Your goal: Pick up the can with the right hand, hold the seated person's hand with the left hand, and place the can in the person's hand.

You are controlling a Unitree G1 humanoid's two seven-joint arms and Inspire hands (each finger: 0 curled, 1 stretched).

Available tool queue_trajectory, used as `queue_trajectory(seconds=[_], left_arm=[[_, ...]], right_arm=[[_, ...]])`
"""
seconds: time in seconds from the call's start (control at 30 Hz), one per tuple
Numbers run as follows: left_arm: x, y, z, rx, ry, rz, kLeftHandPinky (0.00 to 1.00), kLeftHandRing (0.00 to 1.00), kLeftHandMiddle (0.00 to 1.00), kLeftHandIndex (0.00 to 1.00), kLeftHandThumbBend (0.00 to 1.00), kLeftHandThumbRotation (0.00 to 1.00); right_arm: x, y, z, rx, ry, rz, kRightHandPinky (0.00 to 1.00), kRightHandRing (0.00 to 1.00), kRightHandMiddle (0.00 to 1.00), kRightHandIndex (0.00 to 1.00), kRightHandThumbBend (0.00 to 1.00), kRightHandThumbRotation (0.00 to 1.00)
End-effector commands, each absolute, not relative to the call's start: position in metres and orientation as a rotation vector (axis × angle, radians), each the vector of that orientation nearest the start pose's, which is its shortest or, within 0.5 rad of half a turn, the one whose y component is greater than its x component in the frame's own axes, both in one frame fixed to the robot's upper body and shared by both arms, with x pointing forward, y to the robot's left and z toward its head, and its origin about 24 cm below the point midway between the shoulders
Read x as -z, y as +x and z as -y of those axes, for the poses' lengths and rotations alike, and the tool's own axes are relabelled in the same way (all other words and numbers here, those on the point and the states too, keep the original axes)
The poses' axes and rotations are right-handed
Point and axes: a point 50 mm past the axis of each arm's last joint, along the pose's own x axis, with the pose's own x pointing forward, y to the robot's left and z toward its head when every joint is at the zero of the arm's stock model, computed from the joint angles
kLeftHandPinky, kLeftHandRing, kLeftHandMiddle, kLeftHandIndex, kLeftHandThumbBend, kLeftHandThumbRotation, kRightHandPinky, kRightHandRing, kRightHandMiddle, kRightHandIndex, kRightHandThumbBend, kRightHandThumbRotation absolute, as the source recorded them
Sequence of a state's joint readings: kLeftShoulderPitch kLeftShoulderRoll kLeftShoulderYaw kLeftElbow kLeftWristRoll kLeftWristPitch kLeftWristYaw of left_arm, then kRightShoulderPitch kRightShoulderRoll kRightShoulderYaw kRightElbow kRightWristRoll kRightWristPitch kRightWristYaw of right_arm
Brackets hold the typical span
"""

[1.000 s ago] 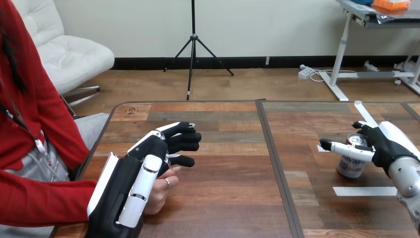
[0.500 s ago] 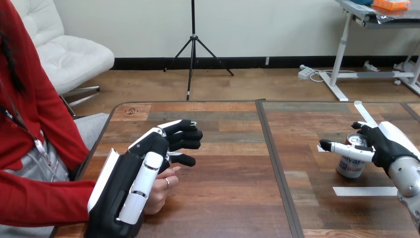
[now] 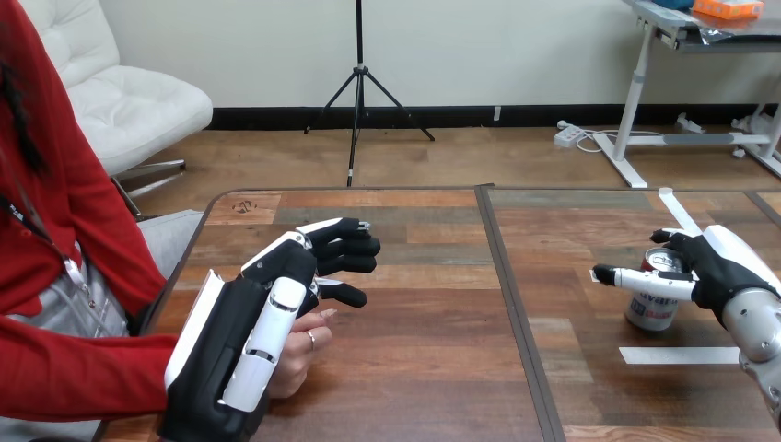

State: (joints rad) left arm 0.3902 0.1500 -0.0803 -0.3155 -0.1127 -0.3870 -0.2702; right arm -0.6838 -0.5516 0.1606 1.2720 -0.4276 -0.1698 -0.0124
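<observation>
Can [image 3: 652, 308] stood on the table [image 3: 414, 368] within my right hand [image 3: 718, 267], spread wide; left of the can, my left hand [image 3: 239, 331] lay open over the person's hand [image 3: 299, 354].

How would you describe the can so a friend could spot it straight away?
On the right half of the wooden table, at the robot's right hand, stands the can. It is a short, upright silver cylinder with print on it, unlike the flat white tape strip lying beside it.

The left hand [image 3: 249, 322] lies low at the near left, back up (white shells showing), fingers [image 3: 345, 249] stretched rightward. The right hand [image 3: 716, 265], on its silver forearm [image 3: 760, 336], spreads its thumb [image 3: 640, 279] straight leftward.
</observation>
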Motion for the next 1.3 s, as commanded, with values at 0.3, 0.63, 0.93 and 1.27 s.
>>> queue_trajectory(seconds=[0.3, 0.63, 0.93, 1.27], left_arm=[[-0.0857, 0.1784, -0.1561, 0.292, 0.067, 0.392, 0.56, 0.71, 0.71, 0.7, 0.37, 1.0], [-0.0854, 0.179, -0.1563, 0.296, 0.071, 0.395, 0.55, 0.7, 0.7, 0.69, 0.37, 1.0], [-0.0857, 0.1796, -0.1563, 0.298, 0.08, 0.398, 0.54, 0.7, 0.7, 0.69, 0.37, 1.0], [-0.0861, 0.18, -0.1567, 0.294, 0.077, 0.401, 0.53, 0.68, 0.69, 0.67, 0.36, 1.0]], right_arm=[[-0.0299, 0.3358, 0.2932, -0.013, -0.95, -0.451, 0.73, 0.85, 0.87, 0.85, 0.99, 0.39], [-0.0325, 0.3366, 0.2937, -0.001, -0.949, -0.425, 0.71, 0.79, 0.82, 0.79, 0.91, 0.23], [-0.0341, 0.3371, 0.2935, 0.015, -0.946, -0.398, 0.62, 0.68, 0.72, 0.72, 0.86, 0.06], [-0.0359, 0.3375, 0.2934, 0.028, -0.943, -0.373, 0.53, 0.57, 0.62, 0.65, 0.81, 0.0]])
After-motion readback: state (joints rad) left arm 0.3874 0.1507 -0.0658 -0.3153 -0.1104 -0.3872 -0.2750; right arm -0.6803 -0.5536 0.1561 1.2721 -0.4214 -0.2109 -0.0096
